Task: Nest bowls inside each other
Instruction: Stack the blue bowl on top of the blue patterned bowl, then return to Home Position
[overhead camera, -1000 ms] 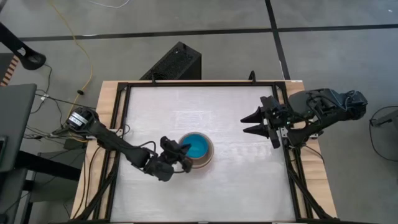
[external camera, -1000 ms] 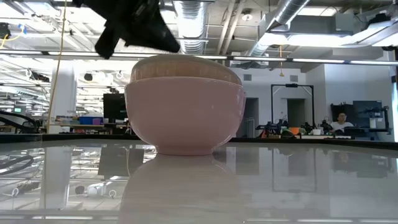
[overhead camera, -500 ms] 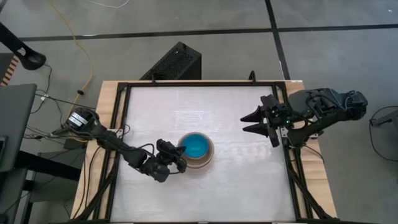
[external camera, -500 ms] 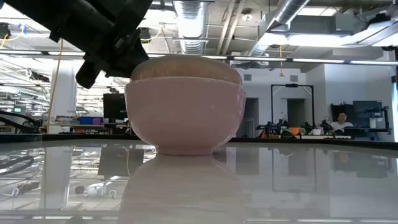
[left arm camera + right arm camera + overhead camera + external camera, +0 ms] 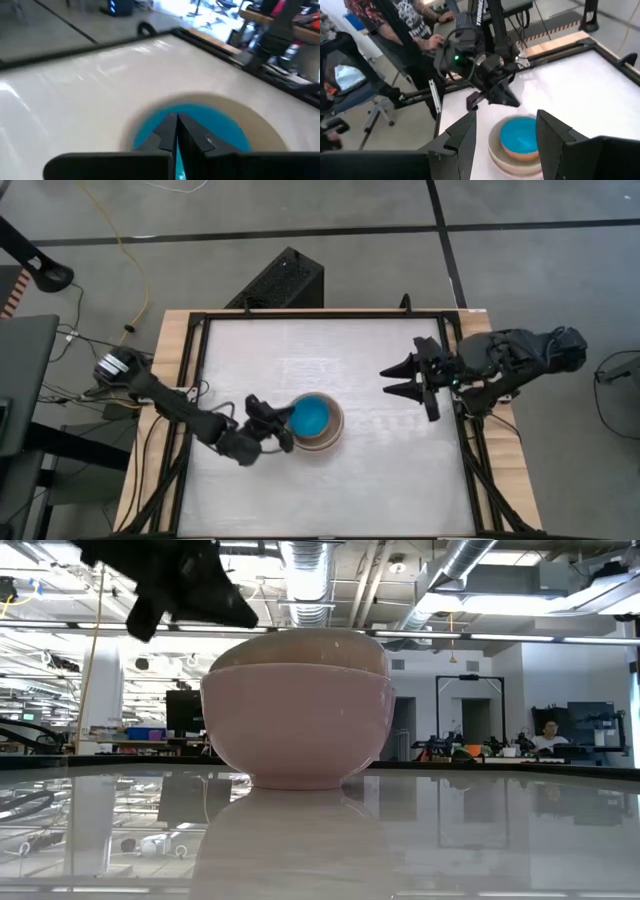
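Observation:
A stack of nested bowls stands on the table a little left of centre. A blue bowl (image 5: 312, 417) sits innermost, inside a beige one (image 5: 300, 648), which sits in a pink bowl (image 5: 297, 730) resting on its base. My left gripper (image 5: 288, 422) is shut. It hovers at the stack's left rim, its tips (image 5: 176, 131) over the blue bowl (image 5: 210, 125) and clear of it. My right gripper (image 5: 384, 380) is open, raised over the table's right part, and points toward the stack (image 5: 520, 137).
The white tabletop (image 5: 380, 480) has a black frame along its edges (image 5: 470, 470). Bare table lies all around the stack. People sit and stand beyond the table's left side (image 5: 395, 30).
My left gripper, still shut, has drawn back a little toward the table's left edge, from farther over the bowls to their left rim. The blue bowl has shifted a little to the left inside the stack; the outer bowls have not moved.

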`<state>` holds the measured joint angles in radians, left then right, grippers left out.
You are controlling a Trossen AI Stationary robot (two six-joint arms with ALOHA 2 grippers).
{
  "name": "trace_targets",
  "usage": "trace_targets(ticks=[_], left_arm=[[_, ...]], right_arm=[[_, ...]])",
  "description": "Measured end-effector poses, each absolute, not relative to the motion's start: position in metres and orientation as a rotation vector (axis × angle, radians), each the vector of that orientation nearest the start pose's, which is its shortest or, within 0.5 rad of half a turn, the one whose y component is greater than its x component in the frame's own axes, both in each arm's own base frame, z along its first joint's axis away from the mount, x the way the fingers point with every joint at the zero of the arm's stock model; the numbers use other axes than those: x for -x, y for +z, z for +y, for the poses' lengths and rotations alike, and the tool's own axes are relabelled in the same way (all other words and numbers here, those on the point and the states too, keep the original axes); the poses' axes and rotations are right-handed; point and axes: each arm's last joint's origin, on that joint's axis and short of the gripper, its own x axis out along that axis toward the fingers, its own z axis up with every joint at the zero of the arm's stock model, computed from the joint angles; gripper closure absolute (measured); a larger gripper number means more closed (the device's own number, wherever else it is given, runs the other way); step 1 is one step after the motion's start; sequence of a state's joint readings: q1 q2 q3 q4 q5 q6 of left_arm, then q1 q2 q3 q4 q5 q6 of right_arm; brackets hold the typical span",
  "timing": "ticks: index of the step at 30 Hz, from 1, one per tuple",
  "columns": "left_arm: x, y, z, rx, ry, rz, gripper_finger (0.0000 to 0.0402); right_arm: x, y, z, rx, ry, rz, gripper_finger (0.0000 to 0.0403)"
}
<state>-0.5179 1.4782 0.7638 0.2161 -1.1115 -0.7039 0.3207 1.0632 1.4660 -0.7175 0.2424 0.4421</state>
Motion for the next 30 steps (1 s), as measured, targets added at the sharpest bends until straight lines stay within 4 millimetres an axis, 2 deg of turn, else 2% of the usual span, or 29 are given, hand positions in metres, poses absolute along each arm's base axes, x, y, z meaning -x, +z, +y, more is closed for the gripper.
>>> trace_targets(ticks=[3,6,12,18,24,30], left_arm=[[-0.257,0.236,-0.109,0.27,0.69,0.097,0.0401],[-0.244,0.251,-0.098,0.239,0.703,0.108,0.0401],[-0.212,0.262,-0.081,0.21,0.703,0.216,0.0401],[-0.181,0.27,-0.066,0.234,0.696,0.298,0.0401],[-0.157,0.282,-0.055,0.244,0.658,0.319,0.0401],[-0.135,0.29,-0.044,0.276,0.61,0.338,0.0401]], right_arm=[[-0.187,0.439,0.057,-0.347,0.01,0.294,0.0233],[-0.2,0.409,0.063,-0.377,0.008,0.293,0.0233],[-0.222,0.339,0.074,-0.471,0.037,0.208,0.0234],[-0.224,0.284,0.074,-0.545,0.063,0.08,0.026],[-0.232,0.252,0.073,-0.548,0.038,0.087,0.03],[-0.259,0.231,0.065,-0.538,0.047,0.076,0.0327]])
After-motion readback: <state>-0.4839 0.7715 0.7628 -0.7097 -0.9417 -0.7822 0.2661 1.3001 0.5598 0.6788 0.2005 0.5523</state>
